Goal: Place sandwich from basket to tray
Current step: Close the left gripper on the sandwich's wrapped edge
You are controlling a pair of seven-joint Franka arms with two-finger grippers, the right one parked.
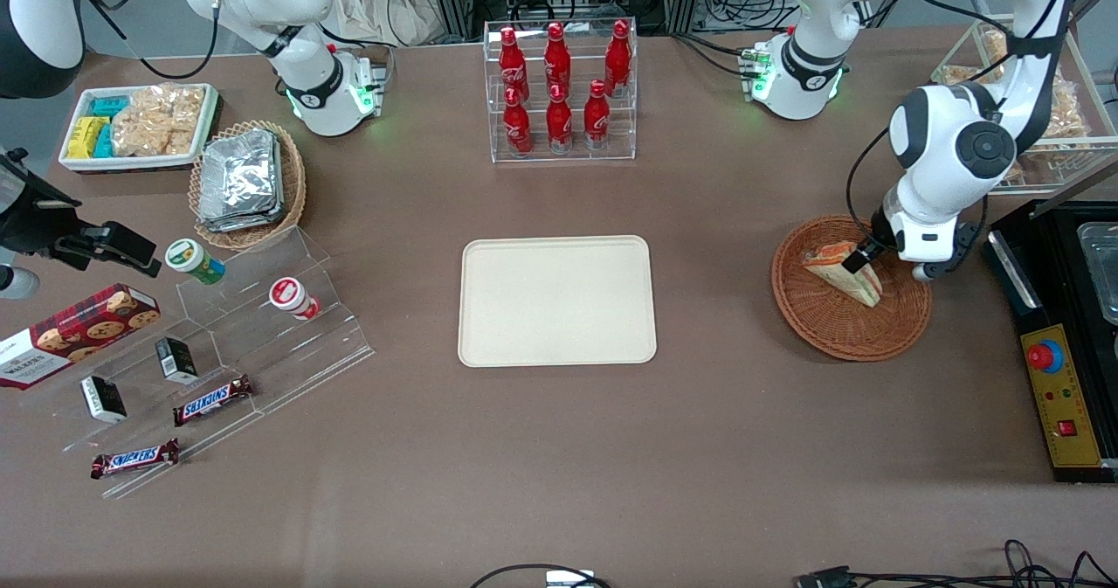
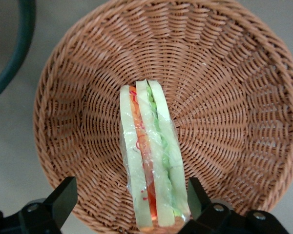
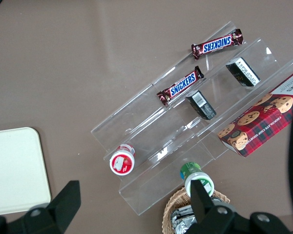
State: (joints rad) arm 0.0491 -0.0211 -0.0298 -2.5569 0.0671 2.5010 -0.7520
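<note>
The gripper (image 2: 129, 200) hangs low over the basket (image 1: 850, 329) at right of the front view, jaws spread wide either side of the sandwich (image 2: 150, 156); neither finger (image 2: 195, 195) touches its wrap, the tray (image 1: 557, 300) mid-surface

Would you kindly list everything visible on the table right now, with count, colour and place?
sandwich: 1, pale bread with green and orange filling, in the basket
basket: 1, brown wicker, round, toward the working arm's end
tray: 1, cream, table centre
cola bottles: 6, red, in a clear rack farther from the camera than the tray
foil packs: a stack, silver, in an oval wicker basket
snack bin: 1, white, toward the parked arm's end
Snickers bars: 2, brown, on the clear stepped stand
small cups: 2, green-lidded and red-lidded, on the stand
cookie box: 1, red tartan
gripper: 1, fingers open, straddling the sandwich
</note>
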